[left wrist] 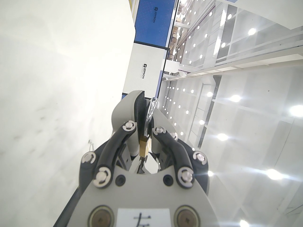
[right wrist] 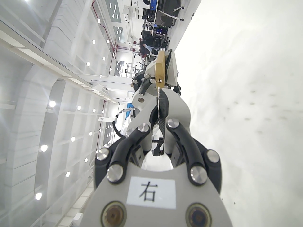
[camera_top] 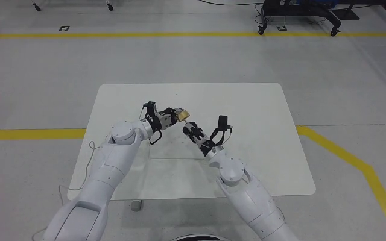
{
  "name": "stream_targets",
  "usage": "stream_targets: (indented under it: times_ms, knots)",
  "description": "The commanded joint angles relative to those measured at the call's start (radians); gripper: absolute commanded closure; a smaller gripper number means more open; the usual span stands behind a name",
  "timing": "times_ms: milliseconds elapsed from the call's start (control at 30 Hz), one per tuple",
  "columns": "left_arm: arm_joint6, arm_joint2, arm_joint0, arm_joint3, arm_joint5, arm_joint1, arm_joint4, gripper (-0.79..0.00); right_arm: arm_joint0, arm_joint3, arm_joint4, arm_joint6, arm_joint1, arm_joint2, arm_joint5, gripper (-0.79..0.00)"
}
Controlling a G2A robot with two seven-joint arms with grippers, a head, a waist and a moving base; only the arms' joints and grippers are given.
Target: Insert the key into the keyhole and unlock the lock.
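Observation:
A brass padlock [camera_top: 183, 114] hangs above the white table [camera_top: 253, 102], near its middle. My left gripper [camera_top: 173, 115] is shut on it. In the left wrist view the silver shackle [left wrist: 151, 109] sits between the fingers, at the left gripper [left wrist: 148, 100], with the brass body [left wrist: 144, 146] next to it. My right gripper [camera_top: 190, 128] is just in front of the lock, shut on a silver key [right wrist: 158, 96]. In the right wrist view the key's tip meets the keyhole [right wrist: 160, 80] in the padlock [right wrist: 161, 64], just beyond the right gripper [right wrist: 163, 95]. How deep the key sits cannot be told.
Both arms meet over the table's middle, a little above its surface. The tabletop [right wrist: 248, 95] carries small dark marks. Yellow floor lines [camera_top: 338, 150] run past the table's right and far sides.

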Motion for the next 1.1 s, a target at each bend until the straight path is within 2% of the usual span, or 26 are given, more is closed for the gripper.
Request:
stream_targets:
  times_ms: [0, 800, 1067]
  knots:
    - [0.002, 0.0, 0.001, -0.003, -0.003, 0.001, 0.007, 0.0, 0.004, 0.003, 0.003, -0.001, -0.001, -0.002, 0.001, 0.0]
    - [0.003, -0.007, 0.019, -0.033, -0.003, 0.007, 0.027, 0.0, 0.028, 0.02, 0.006, -0.022, -0.004, -0.028, 0.019, 0.0]
    - [0.067, -0.053, 0.032, -0.038, 0.014, 0.001, -0.103, 0.0, 0.012, 0.023, 0.023, -0.049, -0.002, -0.011, -0.085, 0.0]
